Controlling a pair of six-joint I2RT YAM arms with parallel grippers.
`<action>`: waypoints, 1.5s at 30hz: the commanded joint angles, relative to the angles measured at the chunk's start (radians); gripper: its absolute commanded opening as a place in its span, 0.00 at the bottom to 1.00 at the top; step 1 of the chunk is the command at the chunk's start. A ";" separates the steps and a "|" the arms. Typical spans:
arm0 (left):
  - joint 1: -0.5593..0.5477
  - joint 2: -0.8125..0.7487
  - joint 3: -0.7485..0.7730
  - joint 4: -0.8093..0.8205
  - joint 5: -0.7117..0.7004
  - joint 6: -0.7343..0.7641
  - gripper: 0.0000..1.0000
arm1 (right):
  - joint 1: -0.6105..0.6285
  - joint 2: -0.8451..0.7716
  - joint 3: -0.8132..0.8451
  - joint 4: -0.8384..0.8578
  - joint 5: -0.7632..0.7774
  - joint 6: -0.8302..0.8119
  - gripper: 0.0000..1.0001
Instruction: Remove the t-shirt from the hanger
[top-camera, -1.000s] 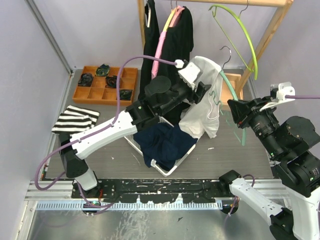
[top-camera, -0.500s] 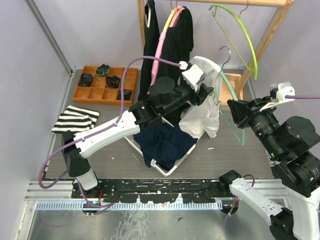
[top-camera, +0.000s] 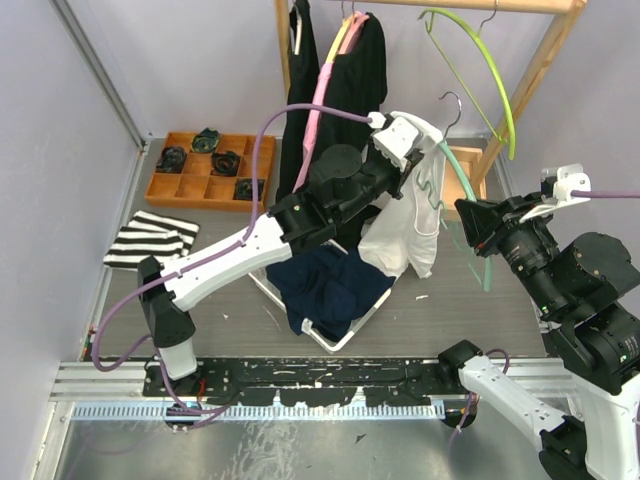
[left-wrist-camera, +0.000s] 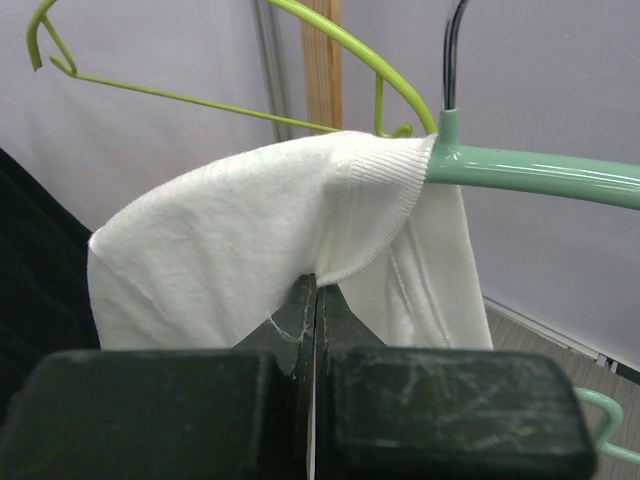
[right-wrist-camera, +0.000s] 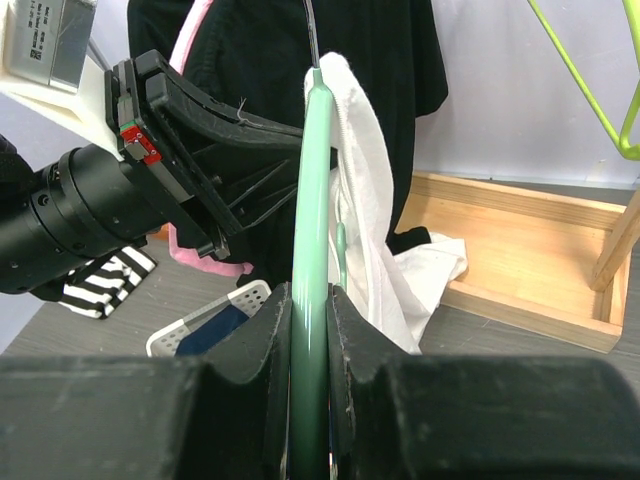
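Note:
A white t-shirt (top-camera: 405, 225) hangs half off a mint-green hanger (top-camera: 462, 180), one shoulder bunched over the hanger's left arm. My left gripper (top-camera: 412, 172) is shut, and its tips (left-wrist-camera: 315, 285) pinch the ribbed collar edge of the t-shirt (left-wrist-camera: 220, 260) just below the hanger (left-wrist-camera: 540, 170). My right gripper (top-camera: 472, 225) is shut on the hanger's bare right arm. In the right wrist view the green bar (right-wrist-camera: 310, 200) runs up between the fingers of my right gripper (right-wrist-camera: 310, 300), with the t-shirt (right-wrist-camera: 365, 180) draped to its right.
A white basket (top-camera: 262, 290) holding a navy garment sits below the shirt. Black garments (top-camera: 345, 70) and a lime hanger (top-camera: 490, 70) hang from the wooden rack (top-camera: 540, 70). An orange tray (top-camera: 210, 165), a striped cloth (top-camera: 150, 238) and a wooden box (top-camera: 470, 165) lie around.
My left arm moved slightly right at the shirt's collar, and its gripper went from open to shut there. The right arm and the hanger stayed still.

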 joint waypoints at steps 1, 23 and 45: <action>-0.001 -0.021 0.016 0.028 -0.066 -0.005 0.00 | -0.004 -0.023 0.011 0.135 0.002 -0.009 0.01; 0.077 0.122 0.332 -0.141 -0.237 0.076 0.00 | -0.004 -0.130 0.040 0.027 0.017 -0.021 0.01; 0.135 0.255 0.485 -0.233 -0.190 0.003 0.00 | -0.004 -0.166 0.185 -0.021 -0.006 -0.019 0.01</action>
